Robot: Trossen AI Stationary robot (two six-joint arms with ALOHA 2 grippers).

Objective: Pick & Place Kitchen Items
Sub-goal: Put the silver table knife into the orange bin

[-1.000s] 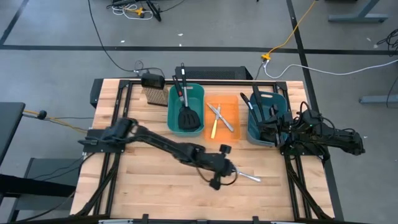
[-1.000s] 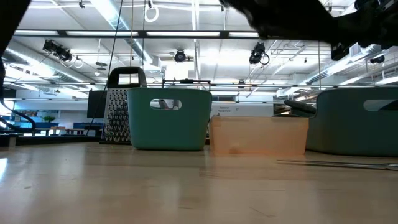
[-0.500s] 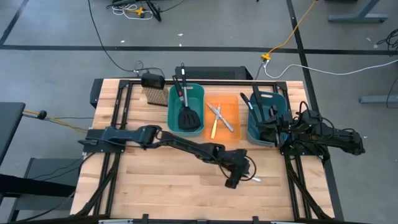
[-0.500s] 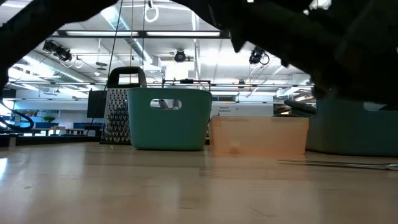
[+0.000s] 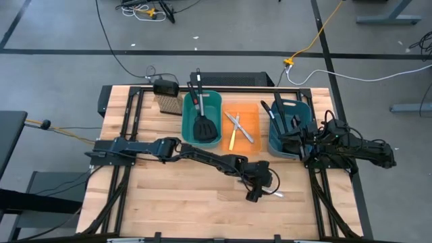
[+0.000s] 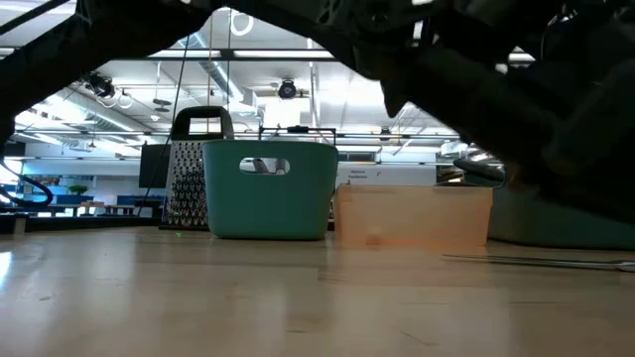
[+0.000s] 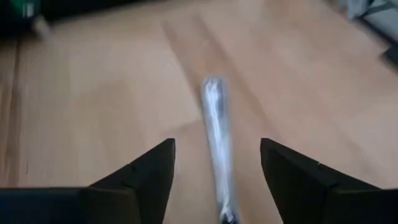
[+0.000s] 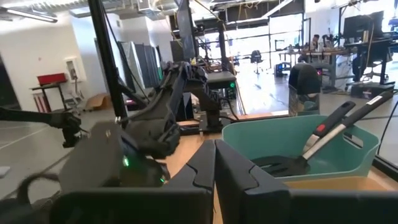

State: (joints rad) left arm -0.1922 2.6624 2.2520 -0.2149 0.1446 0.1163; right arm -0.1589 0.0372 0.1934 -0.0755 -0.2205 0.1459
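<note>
A slim silver table knife (image 7: 216, 140) lies flat on the wooden table (image 5: 175, 202) at the near right. My left gripper (image 7: 217, 146) stands open just above it, one finger on each side of the blade and touching nothing; in the high view this gripper (image 5: 260, 195) covers the knife's left end (image 5: 275, 194). The left teal bin (image 5: 201, 118) holds black slotted spatulas. One more silver knife and a yellow-handled one lie in the orange bin (image 5: 241, 127). My right gripper (image 8: 214, 158) waits shut above the right teal bin (image 5: 287, 128).
A metal grater with a black handle (image 5: 168, 101) stands at the far left of the bins. The three bins form a row along the far side. Black ladles stick out of the right teal bin. Bare wood stretches across the near half of the table.
My left arm has stretched toward the table's right edge and sunk down, which has brought its gripper from left of the silver knife to over the knife's left end. The knife has stayed where it lay.
</note>
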